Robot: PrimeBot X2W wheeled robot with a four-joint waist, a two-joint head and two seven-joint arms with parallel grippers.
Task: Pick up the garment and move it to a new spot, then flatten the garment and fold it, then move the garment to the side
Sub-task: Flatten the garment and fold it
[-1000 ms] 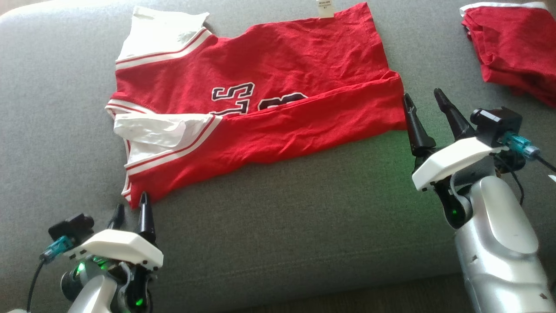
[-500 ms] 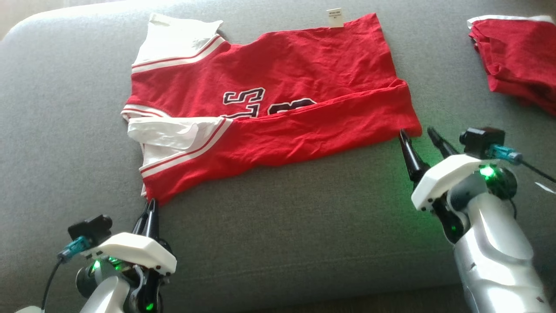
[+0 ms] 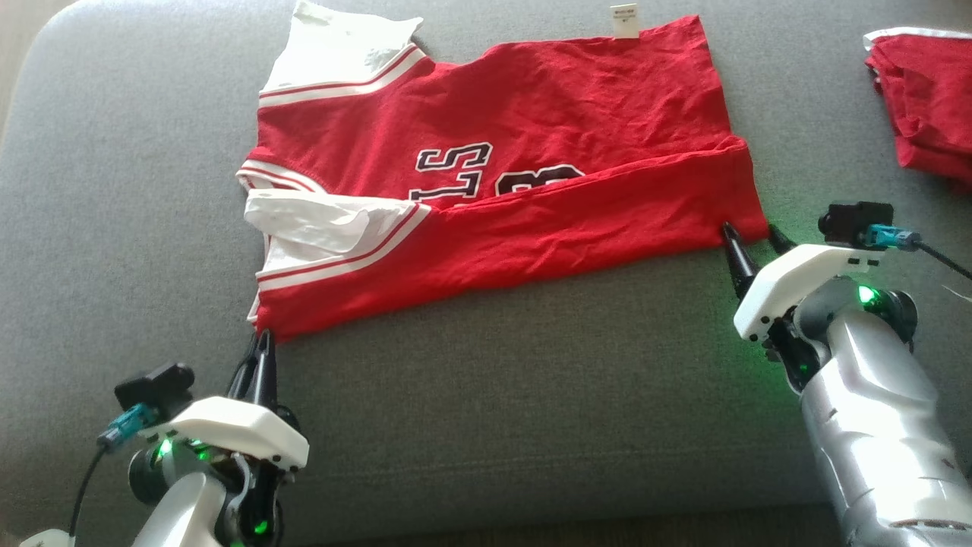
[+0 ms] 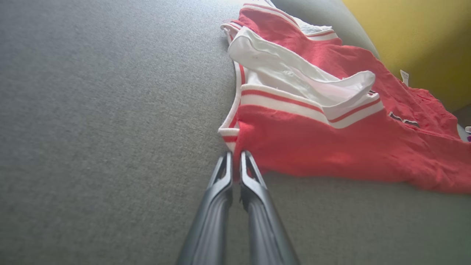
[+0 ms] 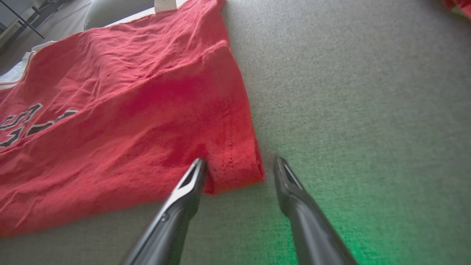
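On the grey cushion [image 3: 493, 380], the garment [image 3: 531, 137] is laid out flat, crosswise before the robot. It is a red jersey with white sleeves, red-and-white striped trim and black numerals edged in white. Its near long edge is folded over the front, so the numerals are partly covered. A white tag [image 3: 624, 19] is seen at the far edge. The left end effector [image 3: 262, 338] is closed on the near-left corner, with red fabric visible between the fingertips. The right end effector [image 3: 750, 228] is held apart, its fingers straddling the near-right corner. A second red cloth [image 3: 926, 106] is located at the far right.
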